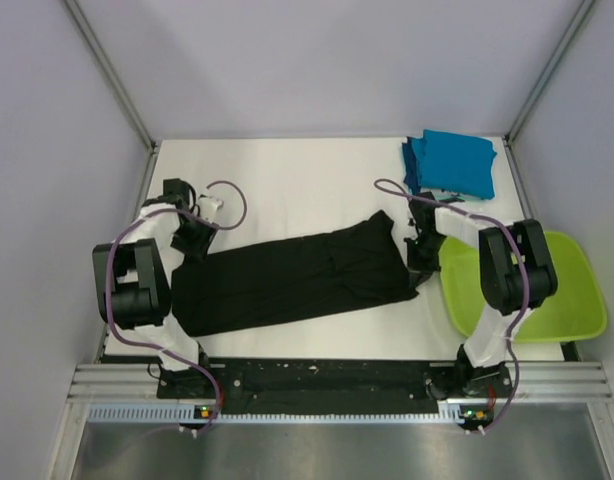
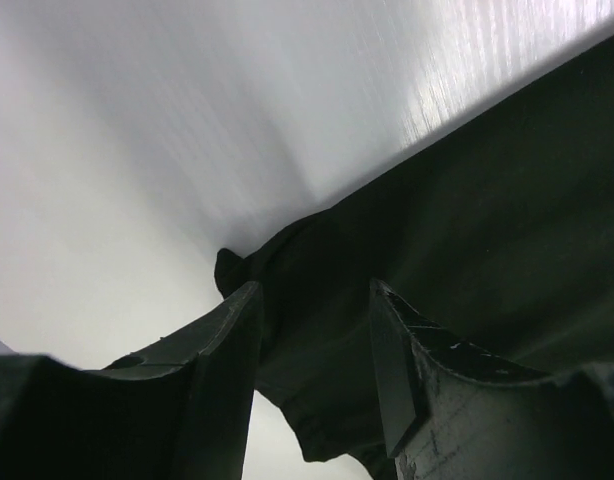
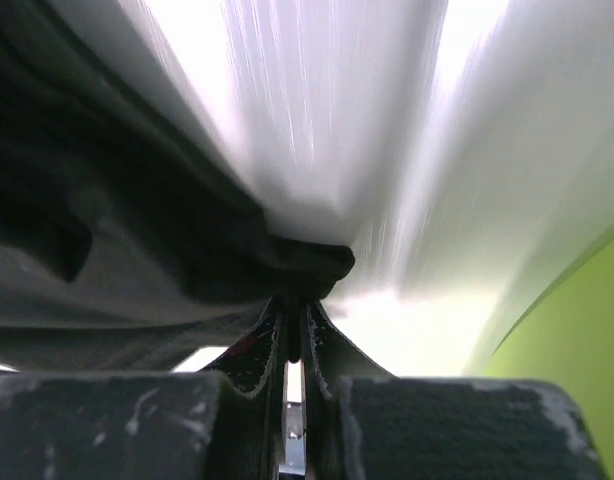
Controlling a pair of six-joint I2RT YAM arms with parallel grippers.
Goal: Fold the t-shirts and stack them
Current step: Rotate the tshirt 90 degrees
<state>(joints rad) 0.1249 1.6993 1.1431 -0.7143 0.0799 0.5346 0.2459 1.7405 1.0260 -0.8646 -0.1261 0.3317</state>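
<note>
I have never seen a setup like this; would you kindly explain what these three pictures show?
Two robot arms are bolted at the near edge of a white table. One picture looks down from above; the other two come from wrist cameras. A black t-shirt lies spread across the table, folded teal t-shirts sit in the far right corner, and a lime-green tub stands at the right. The right gripper is shut on the shirt's right end; the left gripper is open, its fingers astride the left end.
</note>
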